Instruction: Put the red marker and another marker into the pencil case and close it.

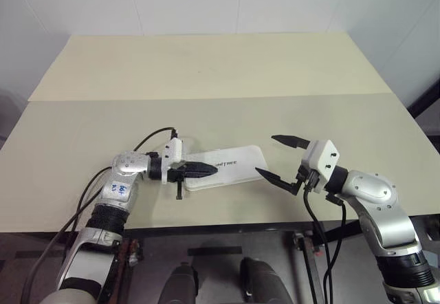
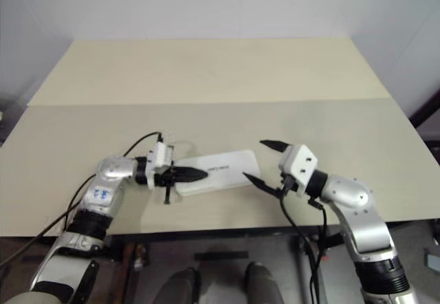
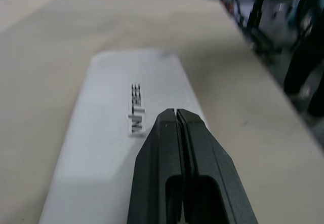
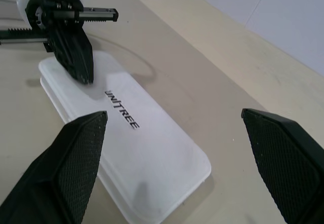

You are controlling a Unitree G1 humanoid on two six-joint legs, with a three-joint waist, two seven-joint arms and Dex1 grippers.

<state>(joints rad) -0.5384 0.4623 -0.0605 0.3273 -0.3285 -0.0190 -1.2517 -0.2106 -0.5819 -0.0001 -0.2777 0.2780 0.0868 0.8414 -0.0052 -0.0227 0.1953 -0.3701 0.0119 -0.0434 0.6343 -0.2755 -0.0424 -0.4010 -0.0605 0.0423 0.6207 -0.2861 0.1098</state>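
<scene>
The pencil case [image 1: 234, 162] lies flat and shut on the table, white with dark logo text on its lid. My left gripper [image 1: 213, 170] is shut with nothing between its fingers. It points level along the case, its tip just over the lid's left end [image 4: 87, 78]; I cannot tell whether it touches. My right gripper [image 1: 266, 154] stands wide open just off the case's right end, facing it, apart from it. In the right wrist view the case [image 4: 152, 153] lies between and beyond the two fingers [image 4: 76, 148]. The red marker and the other marker are hidden or out of view.
The beige table [image 1: 206, 70] has a seam running across its middle and its front edge close below the case. A black cable [image 1: 152, 136] loops from my left wrist over the table behind the case's left end.
</scene>
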